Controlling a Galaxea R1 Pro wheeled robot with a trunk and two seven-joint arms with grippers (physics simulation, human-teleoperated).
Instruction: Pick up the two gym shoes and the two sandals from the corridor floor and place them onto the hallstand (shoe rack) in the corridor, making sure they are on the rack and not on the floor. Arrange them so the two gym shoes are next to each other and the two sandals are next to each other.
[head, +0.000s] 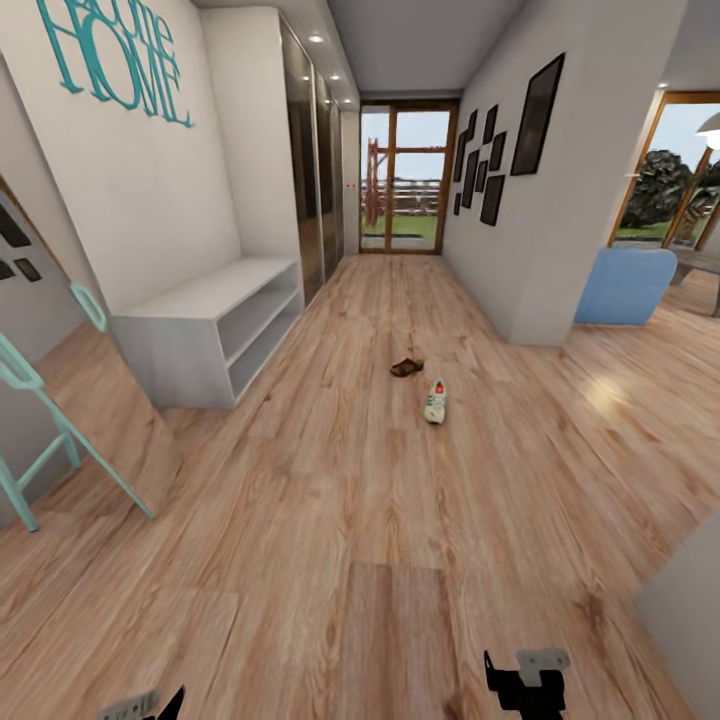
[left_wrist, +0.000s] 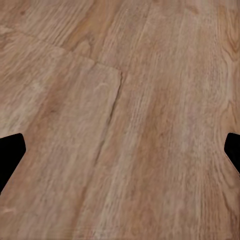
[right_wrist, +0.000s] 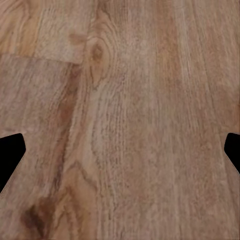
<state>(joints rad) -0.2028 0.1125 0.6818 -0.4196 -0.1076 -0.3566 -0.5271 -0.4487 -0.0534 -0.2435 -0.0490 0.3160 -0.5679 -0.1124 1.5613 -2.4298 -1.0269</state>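
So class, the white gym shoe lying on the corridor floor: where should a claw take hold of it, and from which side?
Judging from afar: grip the gym shoe across its narrow width near the middle, coming from above. It lies flat, sole down on the floor, red heel pointing away.

a: bright, even daylight from the wood-framed glass door; recessed ceiling spotlights glow.
b: glare patch on the light brown plank floor; wide-angle stretching at edges, wrist views soft.
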